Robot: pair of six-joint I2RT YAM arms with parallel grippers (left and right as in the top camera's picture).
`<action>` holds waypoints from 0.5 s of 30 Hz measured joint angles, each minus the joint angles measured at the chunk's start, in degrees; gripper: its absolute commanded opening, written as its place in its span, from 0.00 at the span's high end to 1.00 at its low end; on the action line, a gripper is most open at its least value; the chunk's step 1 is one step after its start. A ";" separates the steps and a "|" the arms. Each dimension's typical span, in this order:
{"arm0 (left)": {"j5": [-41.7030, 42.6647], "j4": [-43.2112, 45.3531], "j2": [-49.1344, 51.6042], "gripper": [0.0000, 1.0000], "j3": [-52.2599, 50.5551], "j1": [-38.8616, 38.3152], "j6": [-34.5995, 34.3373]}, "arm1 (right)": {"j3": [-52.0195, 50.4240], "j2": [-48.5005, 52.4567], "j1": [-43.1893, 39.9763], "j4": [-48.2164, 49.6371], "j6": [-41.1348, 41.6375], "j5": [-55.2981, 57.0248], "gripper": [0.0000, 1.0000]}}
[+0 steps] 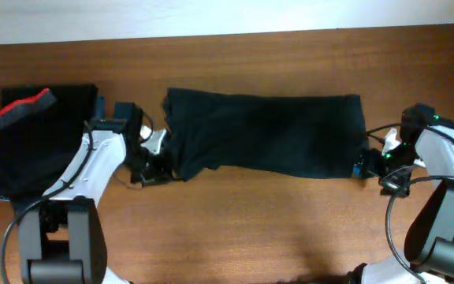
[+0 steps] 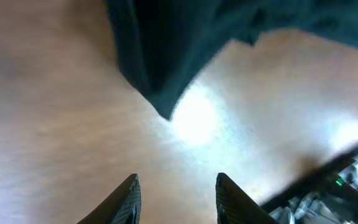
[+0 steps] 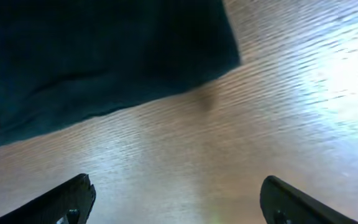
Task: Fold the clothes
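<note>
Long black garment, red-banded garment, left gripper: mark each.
long black garment (image 1: 266,134), overhead view, middle of cloth.
red-banded garment (image 1: 34,146), overhead view, black cloth below the band.
left gripper (image 2: 178,186), left wrist view, midway between fingertips.

Black cloth (image 2: 166,43) fills the upper middle of the frame, one corner pointing down toward a bright glare on the wooden surface (image 2: 55,124). At the bottom edge, the left hand (image 2: 176,202) shows two dark fingers (image 2: 126,202) set apart, bare wood between them.

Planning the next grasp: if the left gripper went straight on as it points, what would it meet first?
Likely the near corner of the long black garment; only table shows between it and the left gripper, though depth is unclear.
</note>
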 measured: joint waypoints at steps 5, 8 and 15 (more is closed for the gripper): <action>3.43 0.76 0.00 0.61 -1.84 -0.66 -0.17 | -0.46 0.00 0.00 2.10 -0.02 -1.29 0.11; 2.62 3.98 0.00 0.61 -1.90 -1.81 -0.20 | -0.46 0.00 0.00 2.21 0.02 -1.92 0.11; -4.83 11.19 0.07 0.61 -6.58 -7.74 -0.20 | -0.46 0.00 0.00 2.58 0.20 -2.34 0.11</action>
